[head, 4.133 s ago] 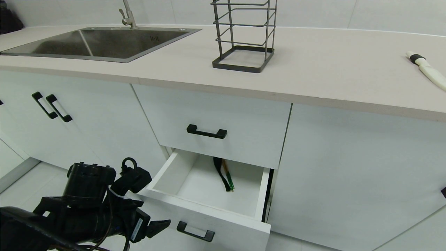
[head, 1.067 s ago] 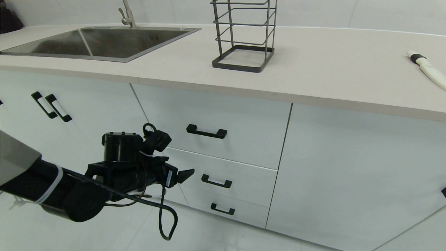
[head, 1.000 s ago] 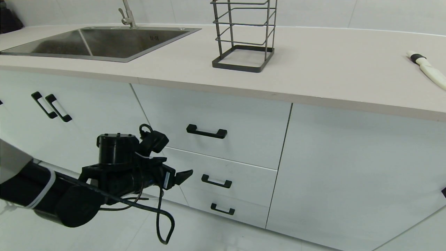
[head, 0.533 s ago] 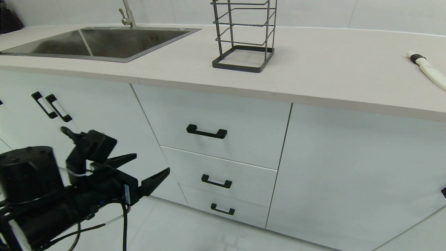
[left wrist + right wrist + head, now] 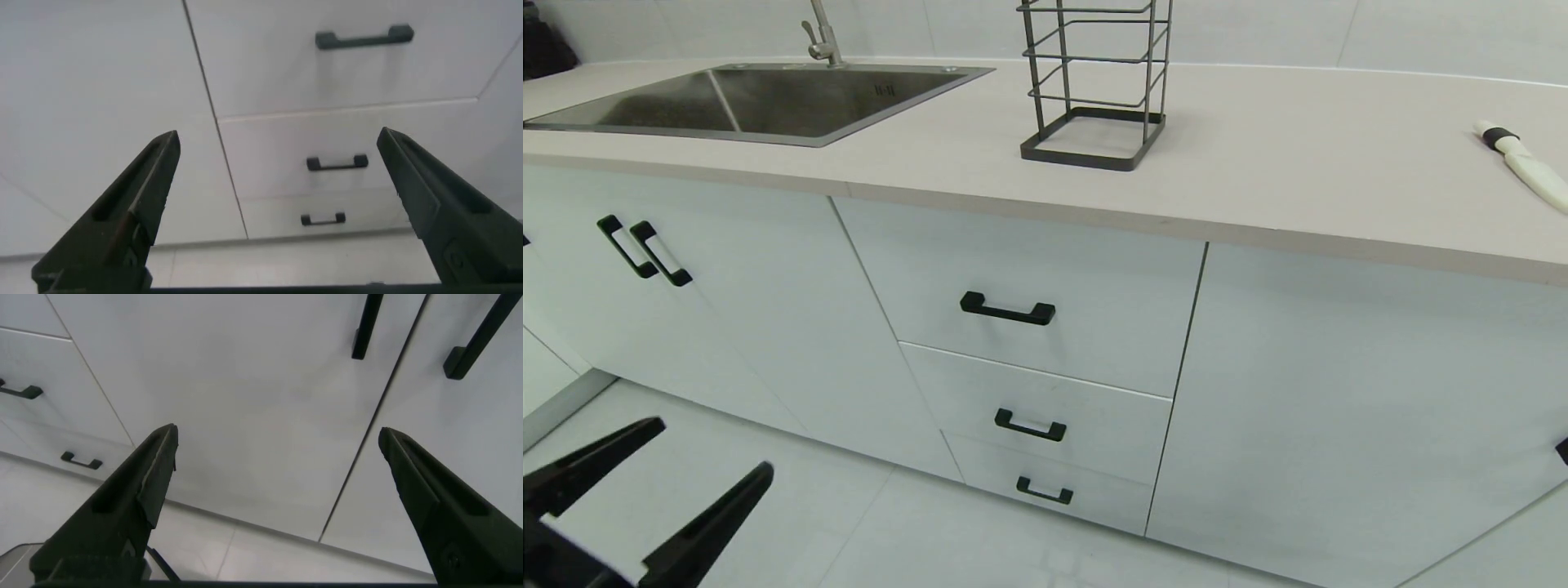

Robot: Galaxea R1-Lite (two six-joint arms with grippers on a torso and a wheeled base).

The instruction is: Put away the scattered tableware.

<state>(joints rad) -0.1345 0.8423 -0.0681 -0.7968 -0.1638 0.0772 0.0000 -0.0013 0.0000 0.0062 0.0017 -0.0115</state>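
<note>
Left pincer: the left pincer point(image 5: 712, 446) hangs low over the floor tiles. Its two black fingers point(image 5: 596, 461) are spread wide, with nothing between them.
Right pincer: the right pincer point(image 5: 278, 434) also gapes wide and carries nothing. It faces white cabinet doors, with two black bar handles point(image 5: 364, 327) ahead of it.
Tableware: a white utensil point(image 5: 1523, 163) with a black band lies flat on the countertop point(image 5: 1298, 171). It is well apart from the left pincer, high above it and far off to its right, and neither pincer touches it.
Drawers: three white drawer fronts stand ahead of the left pincer, all flush with the cabinet. The middle handle point(image 5: 1030, 425) sits in the gap between its fingers as its own wrist camera sees it.
Counter: a wire rack point(image 5: 1094, 90) stands upright above and beyond the left pincer, between the sink point(image 5: 760, 102) and the white utensil.
Why so: I judge the left pincer is low and wide open because it has nothing to carry and is free for a fresh grasp. The white utensil looks like the piece left to stow. With every drawer shut, one would need pulling open first, which may be why the left pincer faces the handles.
Writing: a small mark shows on the sink's inner wall, too small to read. I see no label on the white utensil, the wire rack or the drawer fronts.
</note>
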